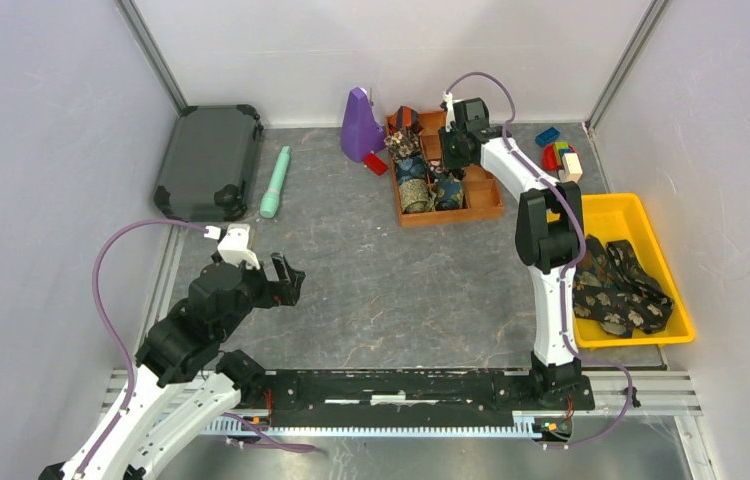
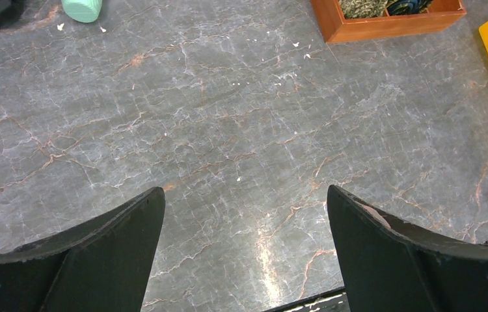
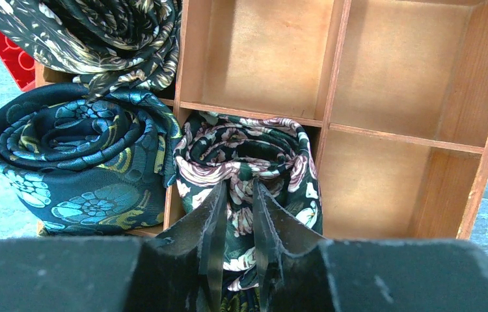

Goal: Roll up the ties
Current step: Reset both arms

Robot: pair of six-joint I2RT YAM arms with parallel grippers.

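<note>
We see a grey marbled table (image 1: 381, 290) with a black case (image 1: 209, 160) at far left. At right, a yellow bin (image 1: 616, 205) holds the unrolled ties (image 1: 621, 290) in a loose heap. A wooden compartment tray (image 1: 481, 195) sits at far centre. The left gripper (image 1: 286, 280) hovers over bare table at near left, fully released and holding nothing. The right gripper (image 3: 235, 195) reaches into the tray, its jaws narrowed to a slit at the pink-floral rolled tie (image 3: 248, 149). We cannot tell whether they pinch the fabric. A blue-patterned rolled tie (image 3: 75, 149) fills the neighbouring compartment, and a tan-patterned rolled tie (image 3: 98, 32) lies beside it.
</note>
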